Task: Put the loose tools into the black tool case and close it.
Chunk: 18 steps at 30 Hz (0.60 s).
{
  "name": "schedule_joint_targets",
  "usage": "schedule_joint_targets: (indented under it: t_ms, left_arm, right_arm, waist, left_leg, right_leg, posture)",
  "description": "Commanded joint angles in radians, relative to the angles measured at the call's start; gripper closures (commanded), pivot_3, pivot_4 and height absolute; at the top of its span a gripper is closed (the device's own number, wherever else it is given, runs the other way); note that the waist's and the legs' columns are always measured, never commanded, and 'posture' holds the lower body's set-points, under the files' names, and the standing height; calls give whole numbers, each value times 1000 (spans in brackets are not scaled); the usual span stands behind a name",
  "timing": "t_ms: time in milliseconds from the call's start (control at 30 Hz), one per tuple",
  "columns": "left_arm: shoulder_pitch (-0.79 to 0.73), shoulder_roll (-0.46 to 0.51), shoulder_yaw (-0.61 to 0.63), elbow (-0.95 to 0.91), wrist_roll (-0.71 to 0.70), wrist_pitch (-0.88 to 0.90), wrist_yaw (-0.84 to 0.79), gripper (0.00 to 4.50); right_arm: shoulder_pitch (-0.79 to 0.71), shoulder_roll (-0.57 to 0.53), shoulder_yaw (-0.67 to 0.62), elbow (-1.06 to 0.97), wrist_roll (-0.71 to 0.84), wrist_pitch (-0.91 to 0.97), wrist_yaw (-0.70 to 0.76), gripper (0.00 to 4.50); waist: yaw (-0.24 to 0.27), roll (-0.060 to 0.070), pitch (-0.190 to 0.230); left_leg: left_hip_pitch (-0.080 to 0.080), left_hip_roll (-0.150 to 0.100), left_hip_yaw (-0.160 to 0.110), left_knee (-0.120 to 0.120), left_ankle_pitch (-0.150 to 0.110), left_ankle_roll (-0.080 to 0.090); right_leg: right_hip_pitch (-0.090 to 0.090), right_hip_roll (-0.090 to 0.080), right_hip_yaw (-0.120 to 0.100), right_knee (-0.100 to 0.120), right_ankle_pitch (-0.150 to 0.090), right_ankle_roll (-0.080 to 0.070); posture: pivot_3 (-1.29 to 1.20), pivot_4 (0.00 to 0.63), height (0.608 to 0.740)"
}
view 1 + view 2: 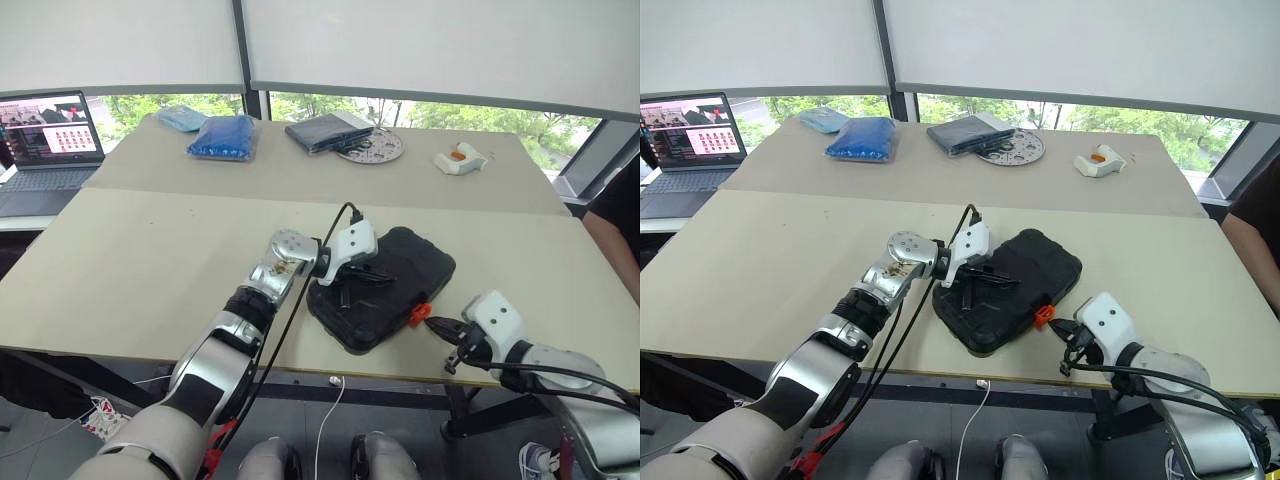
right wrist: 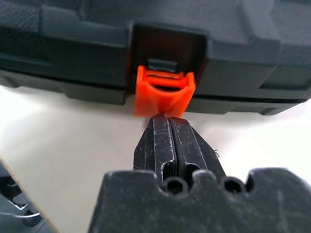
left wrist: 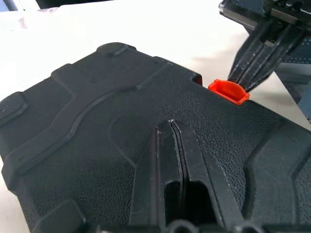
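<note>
The black tool case [image 1: 400,270] lies with its lid facing up on the near table, close to the front edge; its textured lid [image 3: 121,145] shows in the left wrist view. The loose tools are hidden. My left gripper [image 1: 365,283] is shut, its fingers [image 3: 172,160] resting flat on the lid. The orange latch [image 2: 164,92] hangs unfastened on the case's front wall, also seen as the latch [image 1: 420,313]. My right gripper [image 1: 437,325] is shut, its tips [image 2: 167,121] right at the latch's lower edge.
On the far table lie a blue bag [image 1: 225,137], a dark flat pouch [image 1: 325,130], a round metal plate [image 1: 375,148] and a white-orange object [image 1: 460,158]. A laptop [image 1: 45,150] stands at the far left. A person's arm [image 1: 615,235] shows at the right edge.
</note>
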Motion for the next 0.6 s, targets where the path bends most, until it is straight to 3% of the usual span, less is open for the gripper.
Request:
schedule_joint_targets:
  t_ms: [33, 167, 267, 433, 600]
  left_arm:
    - [33, 8, -23, 30, 33, 2, -4, 4457]
    - [25, 4, -21, 34, 33, -4, -1, 4457]
    - [26, 1, -25, 34, 35, -11, -2, 4457]
    - [29, 0, -29, 27, 34, -12, -6, 4457]
    - [23, 10, -26, 35, 36, -20, -6, 4457]
  right_arm:
    - [23, -57, -123, -102, 92, 35, 67, 4500]
    - [-19, -58, -204, -107, 178, 91, 57, 4500]
    - [-42, -56, -169, -87, 169, 88, 45, 4500]
    - [-52, -49, -88, -49, 125, 83, 13, 4500]
    - [25, -62, -108, -46, 104, 75, 10, 4500]
  waist:
    - [1, 0, 0]
    - [0, 0, -1]
    - [1, 0, -1]
    - [1, 0, -1]
    - [1, 0, -1]
  left_leg:
    - [0, 0, 0, 0, 0, 0]
    - [1, 0, 0, 0, -1, 2]
    - [1, 0, 0, 0, -5, 8]
    - [0, 0, 0, 0, -2, 4]
    - [0, 0, 0, 0, -2, 3]
  right_leg:
    - [0, 0, 0, 0, 0, 0]
    - [1, 0, 0, 0, 0, 0]
    - [1, 0, 0, 0, 0, 0]
    - [0, 0, 0, -1, 0, 0]
    - [0, 0, -1, -1, 0, 0]
  posture:
    - [0, 150, 718]
    - [0, 150, 718]
    - [0, 150, 718]
    - [0, 150, 718]
    - [0, 150, 718]
